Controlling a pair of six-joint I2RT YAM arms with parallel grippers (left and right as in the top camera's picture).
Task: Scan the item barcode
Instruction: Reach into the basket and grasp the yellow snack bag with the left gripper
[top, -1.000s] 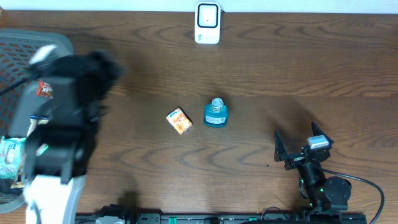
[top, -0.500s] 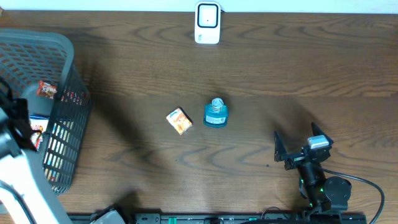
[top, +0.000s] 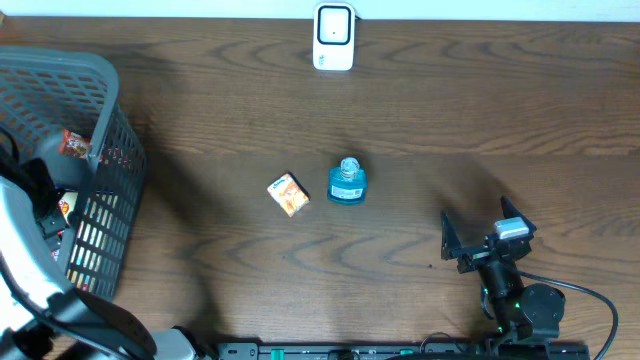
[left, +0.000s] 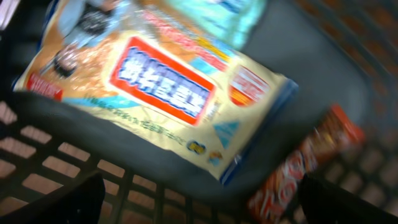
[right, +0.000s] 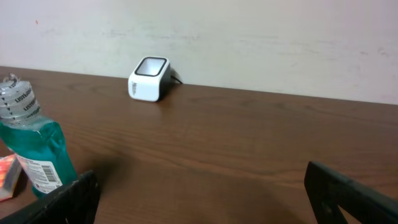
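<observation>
Overhead view, counts:
- 1 white box-shaped barcode scanner (top: 333, 37), upright at the 12 o'clock edge of the brown wooden table (top: 480, 110)
- 1 grey plastic mesh basket (top: 100, 90) at the 9 o'clock side
- 2 loose items near the table centre: a small orange cardboard box (top: 288, 194) and a blue-green liquid bottle with a clear cap (top: 347, 183). The box lies just beside the bottle at its 9 o'clock and the two do not touch. Both are well apart from the scanner, at its 6 o'clock
- 2 arms

Left arm (top: 30, 270): white link comes up from 7 o'clock and reaches into the basket. In the left wrist view, left gripper (left: 205, 205) has its jaws wide apart, dark fingers (left: 68, 202) at the lower corners and nothing between them. It hangs over the basket floor. View is blurred. 3 packets counted below it:
- 1 cream-yellow snack bag with a red-and-blue label (left: 161, 99)
- 1 narrow red-orange packet (left: 305, 162) at the bag's 4 o'clock
- 1 pale teal packet (left: 230, 12) at the 12 o'clock edge, lying over the bag's top end

Right gripper (top: 480, 237): at 4 o'clock, well above the table, jaws spread wide, empty, well apart from both loose items. Its wrist view shows the scanner far off at 11 o'clock, the bottle close at 9 o'clock with a barcode label facing the camera, and a sliver of the orange box at the left edge
</observation>
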